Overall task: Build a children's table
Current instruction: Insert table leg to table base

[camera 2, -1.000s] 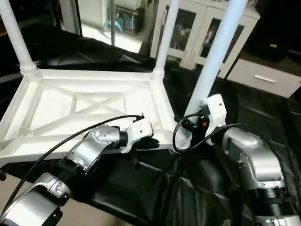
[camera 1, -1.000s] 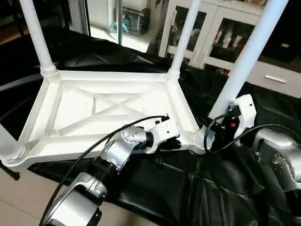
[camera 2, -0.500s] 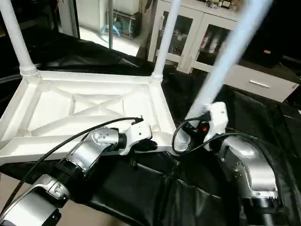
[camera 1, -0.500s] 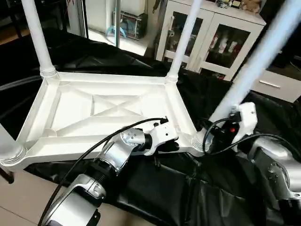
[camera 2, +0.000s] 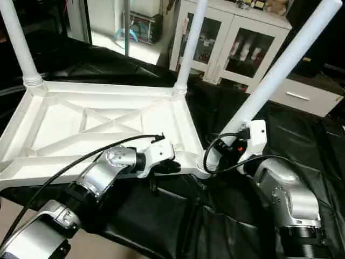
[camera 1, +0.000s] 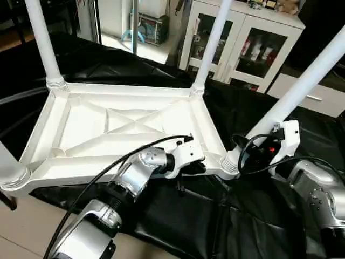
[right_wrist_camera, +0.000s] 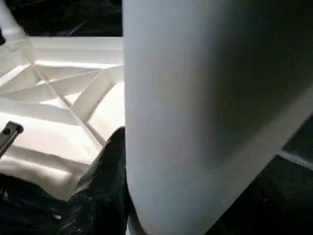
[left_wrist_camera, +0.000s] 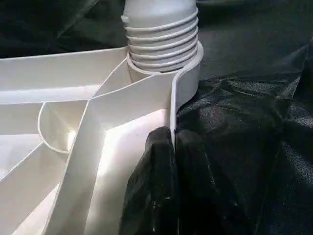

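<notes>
The children's table lies upside down on black cloth, its X-ribbed tabletop [camera 1: 48, 121] facing up. White legs stand in the far left [camera 1: 43, 43], far right [camera 1: 213, 40] and near left [camera 1: 8, 167] corner sockets. My left gripper [camera 1: 197, 164] is shut on the tabletop's near rim [left_wrist_camera: 172, 105], one black finger [left_wrist_camera: 156, 166] on each side of the thin wall, just beside the near right socket. My right gripper [camera 1: 257, 149] is shut on the fourth leg [camera 1: 302, 86] low down, above its ribbed end [left_wrist_camera: 161, 29] in that socket. This leg [right_wrist_camera: 205, 112] leans to the right.
Black cloth [camera 1: 232, 216] covers the work surface and hangs over its near edge. White glass-door cabinets [camera 1: 253, 43] and a drawer unit [camera 1: 318, 100] stand behind. Pale floor [camera 1: 21, 226] shows at the lower left. A black cable [camera 1: 102, 172] runs along my left forearm.
The near right leg has swung further over to the right in my right gripper, which shifted slightly right with it. My left gripper has kept its hold on the rim.
</notes>
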